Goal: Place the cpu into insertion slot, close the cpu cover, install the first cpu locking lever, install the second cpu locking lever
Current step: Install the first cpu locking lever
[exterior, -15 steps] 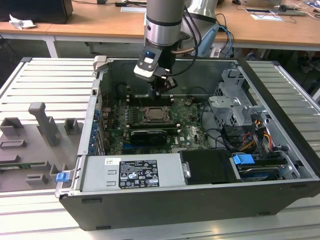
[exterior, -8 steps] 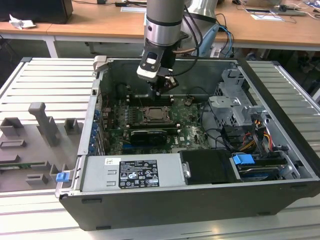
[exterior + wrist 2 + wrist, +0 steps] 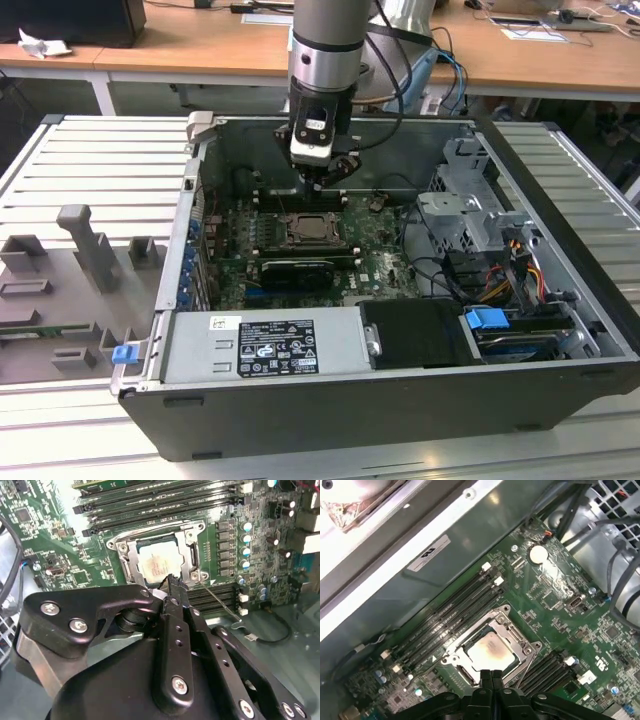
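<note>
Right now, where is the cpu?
In both wrist views the cpu sits on the motherboard, framed by the cpu cover, beside the memory slots.

A ribbed grey metal worktable (image 3: 80,160) spreads across the exterior view, with grey moulded fixtures (image 3: 90,250) on the exterior view's left. Behind it stand light wooden desks (image 3: 200,45) (scattered with papers (image 3: 535,33) and what may be a crumpled cloth (image 3: 40,45)).
</note>
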Available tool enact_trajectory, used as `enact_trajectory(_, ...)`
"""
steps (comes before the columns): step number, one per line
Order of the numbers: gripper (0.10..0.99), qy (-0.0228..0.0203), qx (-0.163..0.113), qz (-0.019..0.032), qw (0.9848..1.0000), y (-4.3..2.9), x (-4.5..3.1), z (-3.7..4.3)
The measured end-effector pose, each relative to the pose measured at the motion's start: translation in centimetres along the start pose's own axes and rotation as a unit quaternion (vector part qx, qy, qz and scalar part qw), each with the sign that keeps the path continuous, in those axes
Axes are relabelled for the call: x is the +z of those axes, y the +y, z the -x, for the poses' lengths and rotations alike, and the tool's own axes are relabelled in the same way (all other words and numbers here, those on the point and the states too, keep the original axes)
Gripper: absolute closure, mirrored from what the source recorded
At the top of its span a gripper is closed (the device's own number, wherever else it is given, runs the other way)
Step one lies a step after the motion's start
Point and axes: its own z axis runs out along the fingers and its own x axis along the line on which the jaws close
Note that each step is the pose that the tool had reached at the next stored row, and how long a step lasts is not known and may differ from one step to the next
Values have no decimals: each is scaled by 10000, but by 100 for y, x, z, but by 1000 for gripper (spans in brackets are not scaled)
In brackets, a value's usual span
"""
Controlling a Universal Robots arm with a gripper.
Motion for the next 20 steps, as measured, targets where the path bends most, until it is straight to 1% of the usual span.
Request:
enact_trajectory(2,980,0,-233,-7,9997,0,0,0)
enact_trajectory(4,980,0,-465,-14,9989,0,0,0)
enact_trajectory(6,980,0,-816,-24,9967,0,0,0)
enact_trajectory(7,980,0,-997,-29,9950,0,0,0)
enact_trajectory(9,980,0,-1115,-33,9938,0,0,0)
enact_trajectory(11,980,1,-1419,-42,9899,0,0,0)
enact_trajectory(12,980,0,-1752,-51,9845,0,0,0)
enact_trajectory(13,980,0,-1864,-54,9825,0,0,0)
enact_trajectory(14,980,0,-1949,-57,9808,0,0,0)
enact_trajectory(15,980,-8,-2094,-57,9778,0,0,0)
enact_trajectory(16,980,-22,-2153,-51,9765,0,1,0)
enact_trajectory(18,980,-65,-2243,-30,9745,0,2,0)
enact_trajectory(19,980,-66,-2275,-29,9737,1,4,0)
enact_trajectory(20,980,-76,-2335,-28,9723,0,5,1)
